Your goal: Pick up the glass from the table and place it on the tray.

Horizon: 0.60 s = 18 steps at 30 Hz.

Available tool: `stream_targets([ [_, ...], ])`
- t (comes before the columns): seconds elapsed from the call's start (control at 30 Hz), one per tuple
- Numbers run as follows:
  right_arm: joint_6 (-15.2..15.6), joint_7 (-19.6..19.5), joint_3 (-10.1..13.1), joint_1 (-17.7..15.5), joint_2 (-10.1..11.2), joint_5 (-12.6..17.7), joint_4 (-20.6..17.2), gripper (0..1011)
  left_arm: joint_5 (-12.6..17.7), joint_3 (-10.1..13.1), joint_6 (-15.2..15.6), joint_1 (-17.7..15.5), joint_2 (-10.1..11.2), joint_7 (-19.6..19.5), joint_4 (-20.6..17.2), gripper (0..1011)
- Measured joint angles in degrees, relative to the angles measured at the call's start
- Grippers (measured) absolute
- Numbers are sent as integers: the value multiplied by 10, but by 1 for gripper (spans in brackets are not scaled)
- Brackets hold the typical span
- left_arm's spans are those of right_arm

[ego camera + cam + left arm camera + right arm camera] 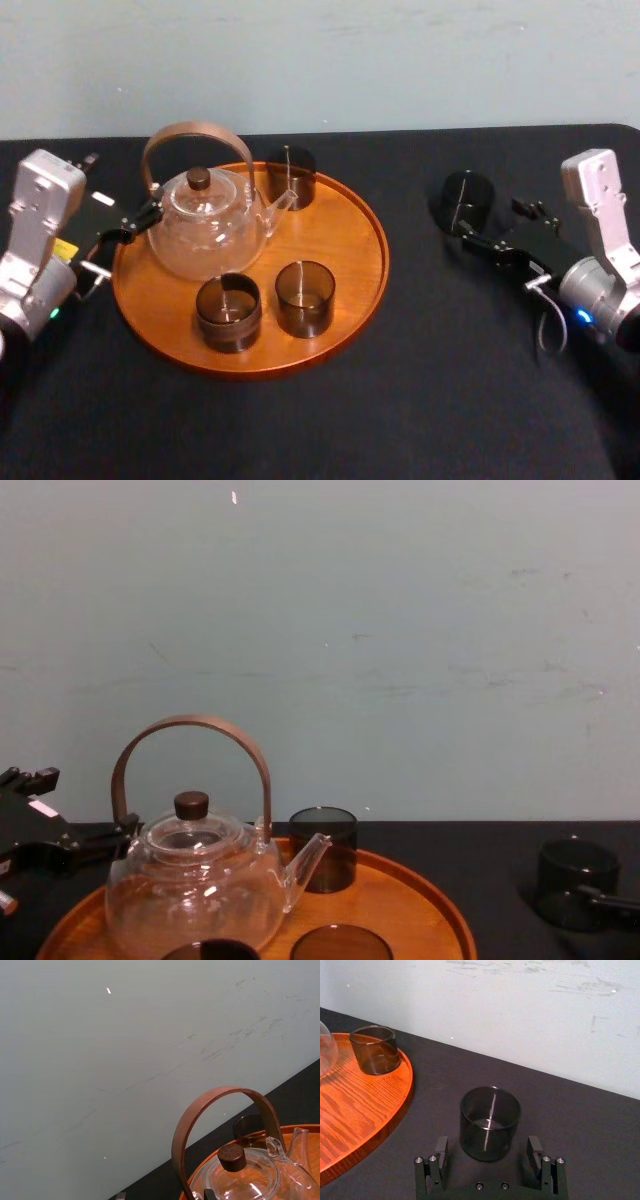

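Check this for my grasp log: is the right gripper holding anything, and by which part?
Nothing is held. The right gripper stands open, both fingers just short of the glass on the table, neither touching it.

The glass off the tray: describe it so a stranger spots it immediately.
On the black table, look right of the round wooden tray. One dark glass stands alone before the open right gripper; the other three glasses sit on the tray.
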Motion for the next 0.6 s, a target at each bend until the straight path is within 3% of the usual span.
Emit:
stream_targets([
  [0.6, 3, 8, -29, 70, -26, -21, 82, 1002, 0, 0, 0, 0, 0, 0, 0, 1010],
])
